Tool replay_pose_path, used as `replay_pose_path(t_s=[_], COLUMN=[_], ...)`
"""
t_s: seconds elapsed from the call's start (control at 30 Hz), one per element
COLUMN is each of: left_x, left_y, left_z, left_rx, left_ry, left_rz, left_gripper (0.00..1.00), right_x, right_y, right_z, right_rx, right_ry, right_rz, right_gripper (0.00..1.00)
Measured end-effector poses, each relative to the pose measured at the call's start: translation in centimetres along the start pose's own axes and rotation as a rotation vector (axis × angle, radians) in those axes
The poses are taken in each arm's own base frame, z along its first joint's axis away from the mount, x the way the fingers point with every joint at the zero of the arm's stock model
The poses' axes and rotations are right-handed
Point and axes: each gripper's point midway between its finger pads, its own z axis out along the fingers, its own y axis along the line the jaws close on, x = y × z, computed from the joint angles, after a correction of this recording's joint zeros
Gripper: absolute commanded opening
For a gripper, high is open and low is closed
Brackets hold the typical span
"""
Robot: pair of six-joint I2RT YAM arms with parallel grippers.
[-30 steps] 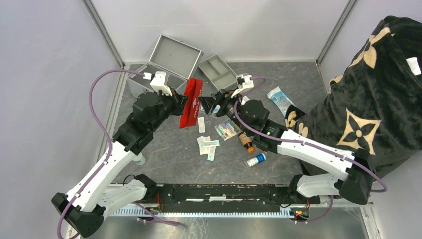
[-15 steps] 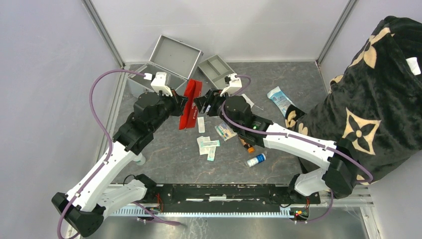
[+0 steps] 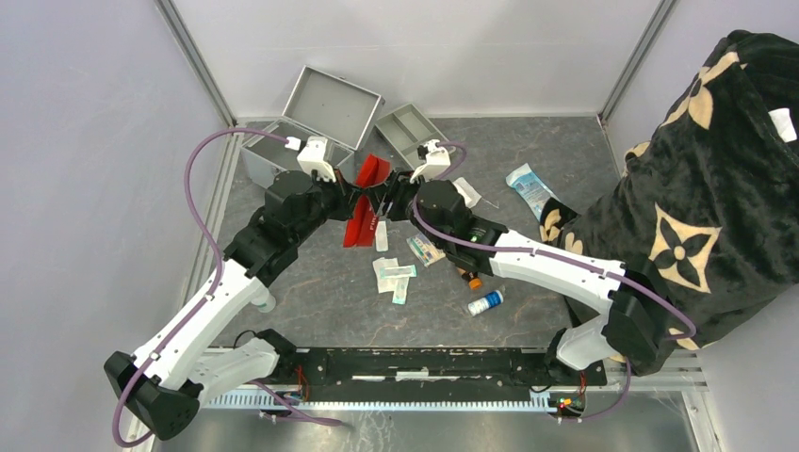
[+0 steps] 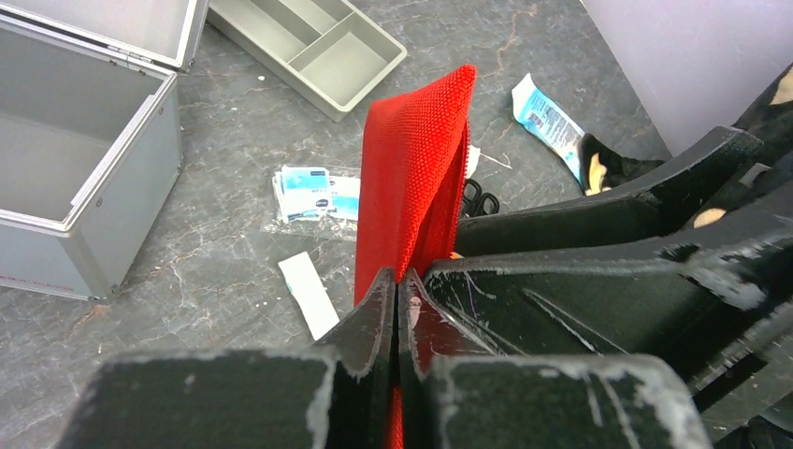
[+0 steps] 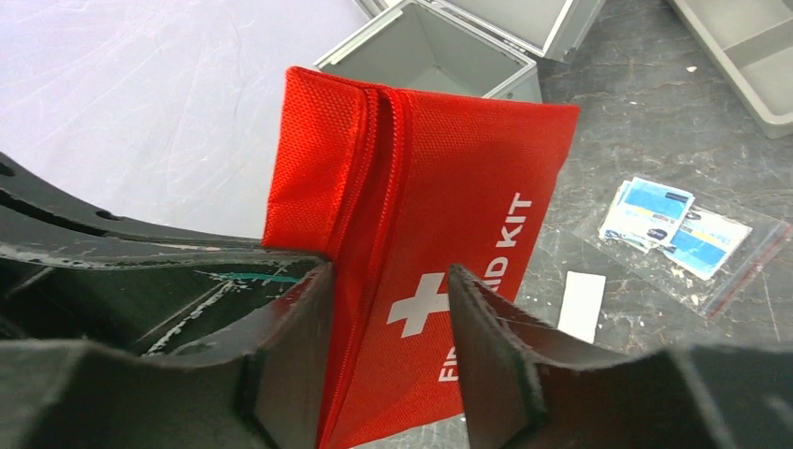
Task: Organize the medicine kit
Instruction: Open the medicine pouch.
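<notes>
The medicine kit, a silver-grey metal case, stands open at the back left with its lid leaning back. It also shows in the left wrist view and the right wrist view. My left gripper is shut on the edge of a flat red first-aid pouch and holds it upright above the table. My right gripper is open, and its jaws straddle the pouch's zipper side. Its left finger lies against the pouch.
A shallow grey divided tray lies right of the case. Below the pouch lie a white strip, a clear bag of blue packets, sachets, a brown bottle and a small vial. A black patterned cloth fills the right side.
My right gripper has moved left and now has its open jaws around the pouch. My left gripper has barely moved, still holding the pouch.
</notes>
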Motion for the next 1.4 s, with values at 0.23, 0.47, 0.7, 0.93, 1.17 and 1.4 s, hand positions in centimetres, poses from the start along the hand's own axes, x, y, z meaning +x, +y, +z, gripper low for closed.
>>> replay_pose_path(t_s=[0.23, 0.47, 0.7, 0.93, 1.17, 1.4], left_x=[0.1, 0.4, 1.1, 2.7, -0.2, -2.4], left_y=[-0.1, -0.6, -1.2, -2.1, -3.0, -2.8], left_z=[0.0, -0.1, 0.0, 0.2, -2.6, -5.2], left_rx=[0.007, 0.037, 0.086, 0.144, 0.199, 0.212], left_ry=[0.004, 0.019, 0.052, 0.121, -0.023, -0.195], left_rz=[0.011, 0.035, 0.064, 0.069, 0.068, 0.061], left_gripper=[0.02, 0.02, 0.4, 0.76, 1.0, 1.0], right_x=[1.4, 2.3, 2.2, 1.4, -1.6, -5.3], right_y=[-1.5, -2.2, -2.2, -3.5, -7.8, -9.0], right_z=[0.8, 1.2, 1.1, 0.0, -0.6, -2.4], right_rx=[0.059, 0.087, 0.084, 0.098, 0.192, 0.21], right_ry=[0.021, 0.038, 0.032, 0.007, -0.064, -0.148], right_rz=[-0.021, -0.031, -0.015, 0.056, 0.218, 0.41], right_gripper=[0.45, 0.03, 0.0, 0.0, 0.0, 0.0])
